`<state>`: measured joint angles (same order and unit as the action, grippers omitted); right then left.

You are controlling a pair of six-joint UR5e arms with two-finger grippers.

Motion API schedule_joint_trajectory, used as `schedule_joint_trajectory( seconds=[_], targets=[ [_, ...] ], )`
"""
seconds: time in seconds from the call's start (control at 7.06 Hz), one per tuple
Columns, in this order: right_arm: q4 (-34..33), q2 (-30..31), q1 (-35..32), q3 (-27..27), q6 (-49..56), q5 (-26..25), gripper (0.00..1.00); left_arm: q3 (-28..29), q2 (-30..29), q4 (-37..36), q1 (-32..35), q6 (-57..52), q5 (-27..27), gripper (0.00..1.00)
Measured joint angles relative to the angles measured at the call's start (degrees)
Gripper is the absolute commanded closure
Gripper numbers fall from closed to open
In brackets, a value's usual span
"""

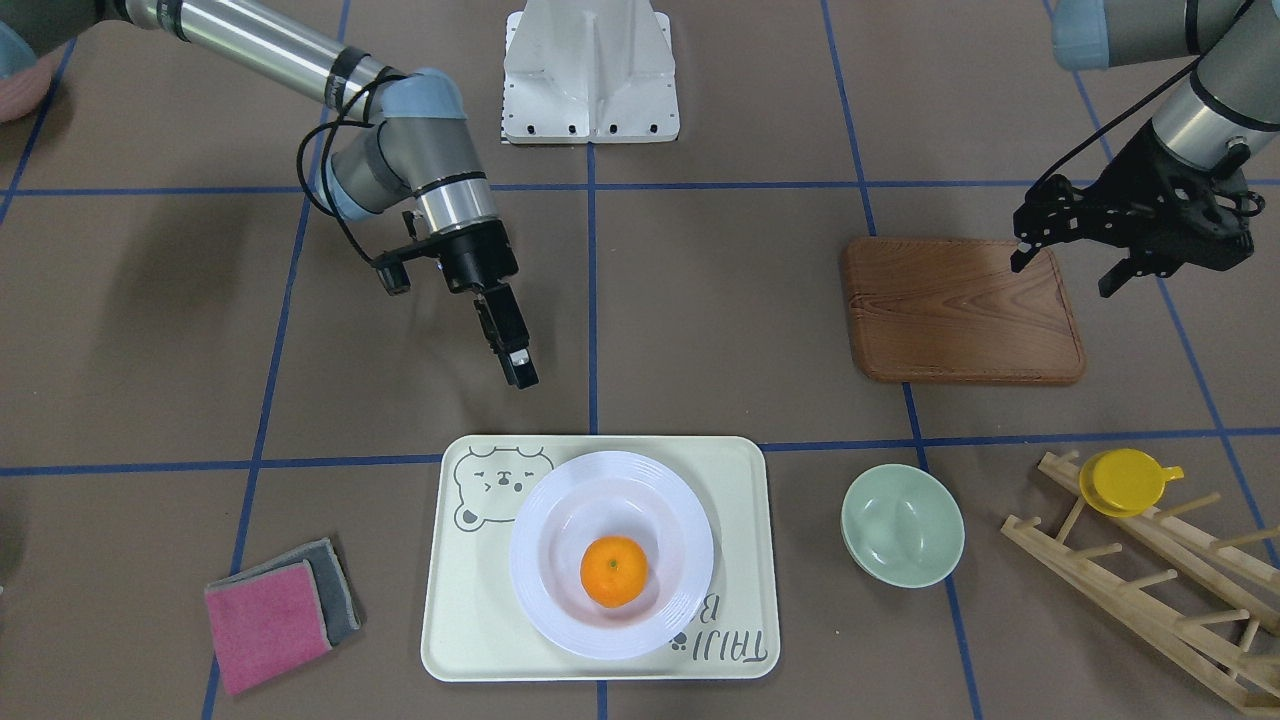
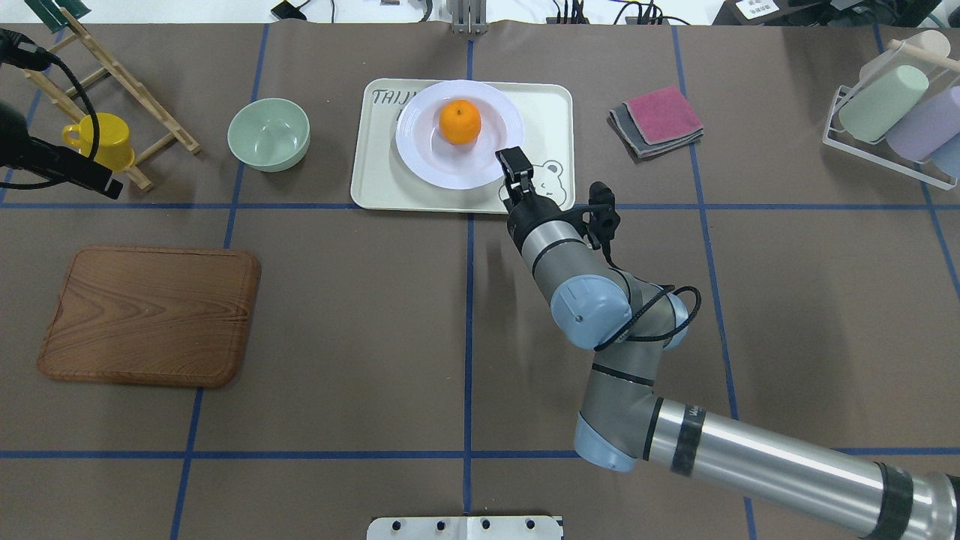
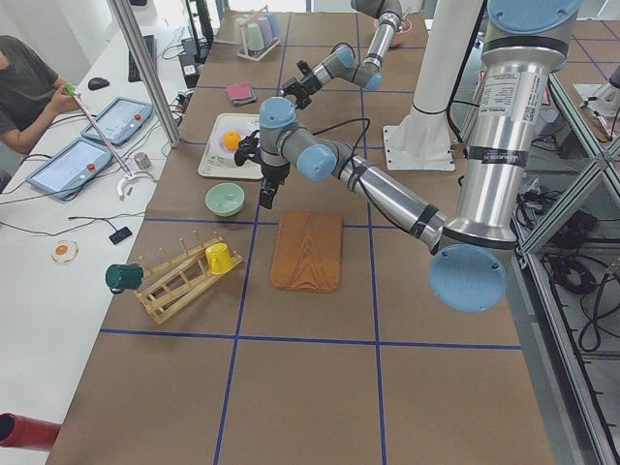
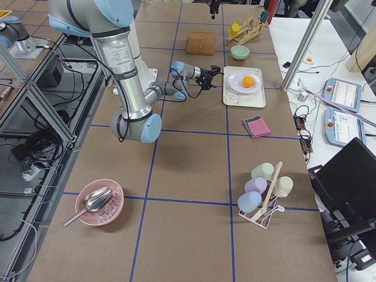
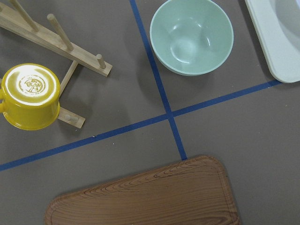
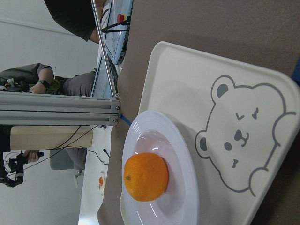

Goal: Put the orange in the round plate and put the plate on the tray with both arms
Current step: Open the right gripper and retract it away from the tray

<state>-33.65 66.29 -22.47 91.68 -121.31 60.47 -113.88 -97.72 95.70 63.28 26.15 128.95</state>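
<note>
The orange (image 1: 613, 571) sits in the sunken centre of the round white plate (image 1: 540, 520), and the plate rests on the cream bear tray (image 1: 470, 620). My right gripper (image 1: 520, 372) hovers just off the tray's robot-side edge and touches nothing. I see it edge-on from above, and its fingers look parted. Its wrist view shows the orange (image 6: 145, 176) and the bear drawing. My left gripper (image 1: 1065, 272) is open and empty. It hangs beyond the wooden board's outer corner, far from the tray.
A brown wooden board (image 1: 960, 310) lies under my left arm. A pale green bowl (image 1: 902, 525) stands beside the tray. A wooden rack (image 1: 1150, 580) holds a yellow cup (image 1: 1125, 482). Pink and grey cloths (image 1: 270, 620) lie on the tray's other side.
</note>
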Motion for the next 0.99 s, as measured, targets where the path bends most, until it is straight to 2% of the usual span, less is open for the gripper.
schedule_joint_trajectory(
  seconds=[0.14,0.28,0.57,0.71,0.85,0.99],
  targets=[
    [0.01,3.65,-1.83,3.74,10.88,6.85,0.0,-0.09,0.34,0.03,0.01,-1.66,-0.01,0.0],
    [-0.1,6.21,-5.92,5.38,22.77,16.66,0.0,-0.04,1.04,0.01,0.44,-5.8,-0.03,0.0],
    [-0.87,12.61,-19.82,5.43,46.59,40.0,0.0,0.48,3.54,-0.07,3.55,-14.85,-0.09,0.0],
    [-3.91,15.7,-27.88,4.66,61.5,50.34,0.0,1.28,5.15,-0.07,5.9,-20.74,-0.1,0.0],
    [-10.83,17.75,-35.56,4.28,78.19,58.13,0.0,2.58,6.38,-0.09,8.15,-26.51,-0.08,0.0],
    [-20.45,18.57,-43.04,4.31,93.67,64.62,0.0,4.3,6.96,-0.16,10.33,-31.83,0.0,0.0]
  ],
)
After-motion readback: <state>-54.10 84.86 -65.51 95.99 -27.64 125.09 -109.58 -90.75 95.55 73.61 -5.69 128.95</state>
